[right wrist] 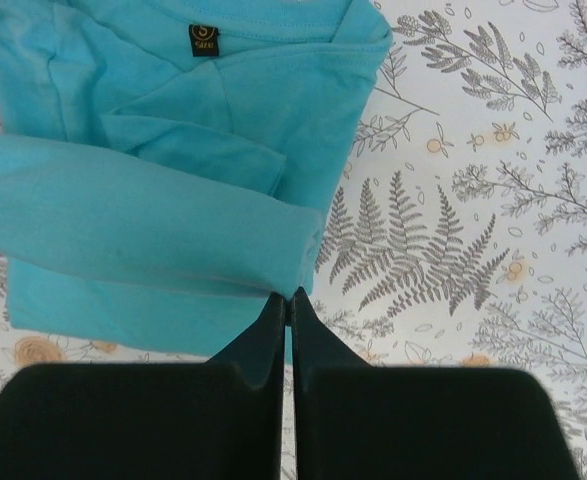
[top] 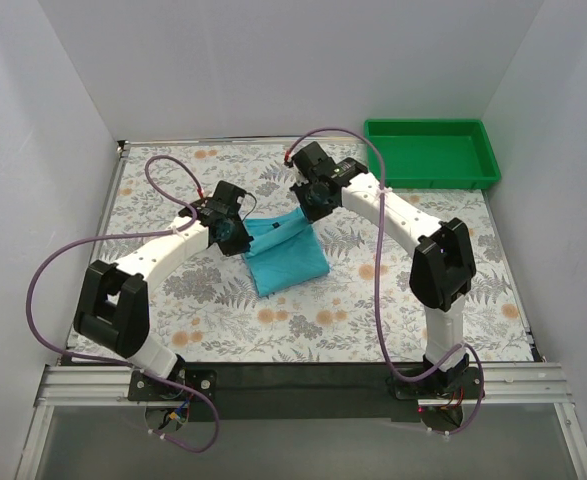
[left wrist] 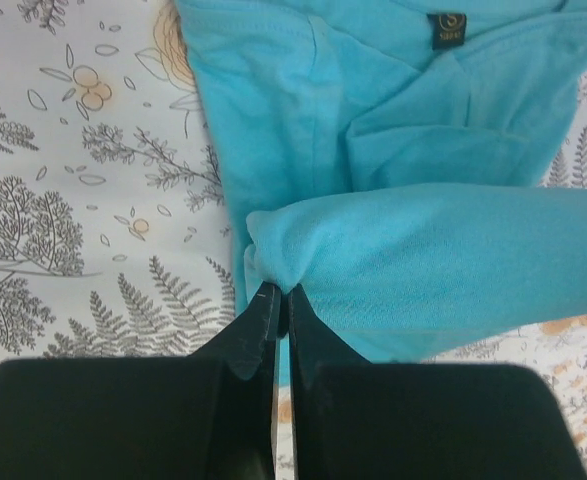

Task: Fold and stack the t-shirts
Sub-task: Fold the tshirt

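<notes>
The turquoise shirt point(top: 291, 265) lies near the middle of the floral tabletop point(top: 393, 310), already narrowed into a long panel, well apart from the green tray point(top: 423, 124) at the far right corner. The left gripper point(left wrist: 278, 296) is clenched on one end of a lifted, doubled-over band of cloth, and the right gripper point(right wrist: 286, 298) is clenched on the other end. The band hangs between them above the flat layer that shows the collar label point(right wrist: 204, 40). This looks like the crosswise fold in mid-carry. Next, both arms likely need to travel together, keeping the band taut and level, lay its edge square on the panel, then let go.
</notes>
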